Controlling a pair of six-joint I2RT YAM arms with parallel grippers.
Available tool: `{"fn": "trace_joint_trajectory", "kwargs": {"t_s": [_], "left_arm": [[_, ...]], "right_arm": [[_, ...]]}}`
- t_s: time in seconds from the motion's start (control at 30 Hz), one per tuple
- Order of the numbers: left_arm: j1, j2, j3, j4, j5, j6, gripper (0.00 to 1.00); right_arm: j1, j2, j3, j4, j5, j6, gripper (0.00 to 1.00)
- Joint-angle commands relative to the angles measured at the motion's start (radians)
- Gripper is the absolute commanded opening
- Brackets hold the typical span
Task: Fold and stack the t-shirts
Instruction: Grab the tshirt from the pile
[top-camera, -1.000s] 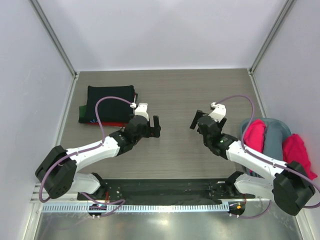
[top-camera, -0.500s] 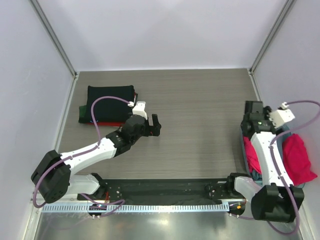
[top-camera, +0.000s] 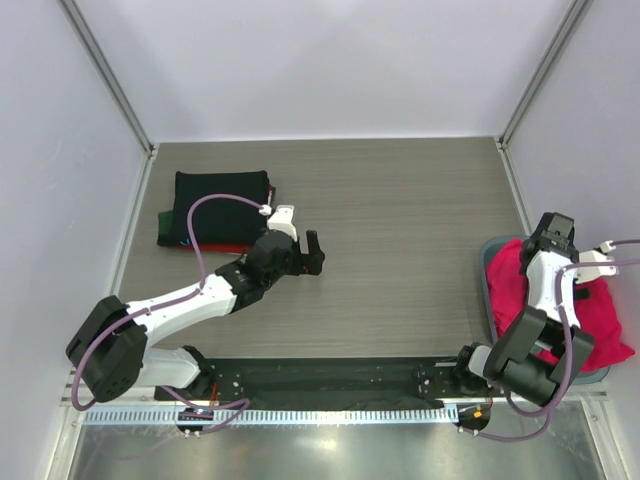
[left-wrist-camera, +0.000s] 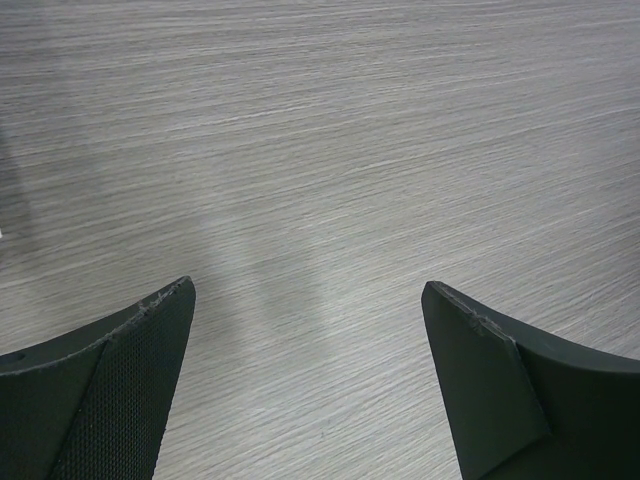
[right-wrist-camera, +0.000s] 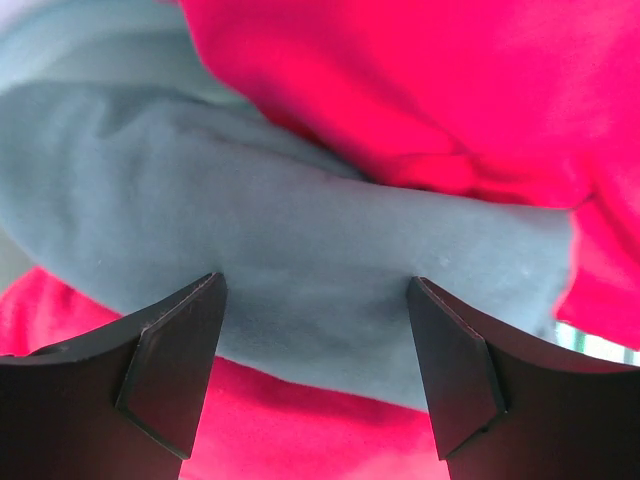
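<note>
A folded stack of t-shirts lies at the far left, a black one (top-camera: 220, 203) on top and a dark red one (top-camera: 214, 247) under it. A loose pile sits at the right edge: a pinkish-red shirt (top-camera: 511, 282) (right-wrist-camera: 420, 90) and a grey-blue shirt (right-wrist-camera: 300, 230). My right gripper (top-camera: 554, 232) (right-wrist-camera: 315, 284) points down into that pile, open, its fingertips (right-wrist-camera: 185, 330) straddling the grey-blue fabric with red cloth below. In mid-table my left gripper (top-camera: 311, 253) (left-wrist-camera: 308, 288) hovers open over bare wood, holding nothing.
A green edge (top-camera: 164, 228) shows at the left side of the folded stack. A grey-blue rim (top-camera: 486, 290) borders the loose pile. White walls with metal posts close in the table (top-camera: 400, 200). A black mounting rail (top-camera: 320, 378) runs along the near edge.
My right arm has swung from mid-table out to the right and down onto the loose pile, its jaws a little narrower. The left arm has barely moved.
</note>
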Motion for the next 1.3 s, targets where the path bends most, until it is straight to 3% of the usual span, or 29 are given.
{"fn": "trace_joint_trajectory", "kwargs": {"t_s": [0.0, 0.17, 0.43, 0.53, 0.63, 0.77, 0.93, 1.03, 1.13, 1.17, 1.2, 1.27], "left_arm": [[0.002, -0.008, 0.015, 0.037, -0.002, -0.008, 0.95], [0.002, -0.016, 0.017, 0.032, -0.012, -0.004, 0.95], [0.002, -0.014, 0.018, 0.032, -0.002, -0.007, 0.95], [0.002, -0.011, 0.021, 0.032, -0.002, -0.007, 0.95], [0.002, -0.013, 0.02, 0.032, -0.007, -0.005, 0.94], [0.0, -0.018, 0.02, 0.024, -0.019, -0.002, 0.94], [0.002, -0.027, 0.015, 0.02, -0.035, 0.001, 0.94], [0.002, -0.028, 0.017, 0.017, -0.041, 0.006, 0.94], [0.002, -0.027, 0.018, 0.017, -0.038, 0.004, 0.94], [0.002, -0.027, 0.018, 0.017, -0.036, 0.004, 0.94], [0.002, -0.024, 0.018, 0.02, -0.033, 0.003, 0.94], [0.002, -0.016, 0.02, 0.02, -0.036, 0.004, 0.94]], "right_arm": [[-0.023, 0.048, -0.023, 0.093, -0.108, -0.01, 0.8], [-0.052, 0.096, -0.038, 0.11, -0.139, -0.02, 0.79], [0.0, -0.217, -0.09, 0.15, -0.129, -0.087, 0.85], [0.003, -0.251, -0.084, 0.124, -0.178, -0.087, 0.86], [0.04, -0.237, -0.086, 0.111, -0.262, -0.063, 0.86], [0.181, -0.173, -0.09, 0.09, -0.147, 0.032, 0.88], [0.186, 0.005, -0.115, 0.125, -0.228, 0.083, 0.88], [0.186, 0.06, -0.12, 0.126, -0.166, 0.092, 0.79], [0.186, -0.004, -0.132, 0.122, -0.086, 0.088, 0.44], [0.186, -0.031, -0.135, 0.122, -0.074, 0.085, 0.09], [0.188, -0.065, -0.127, 0.105, -0.061, 0.083, 0.01], [0.195, -0.157, -0.101, 0.081, -0.037, 0.074, 0.01]]}}
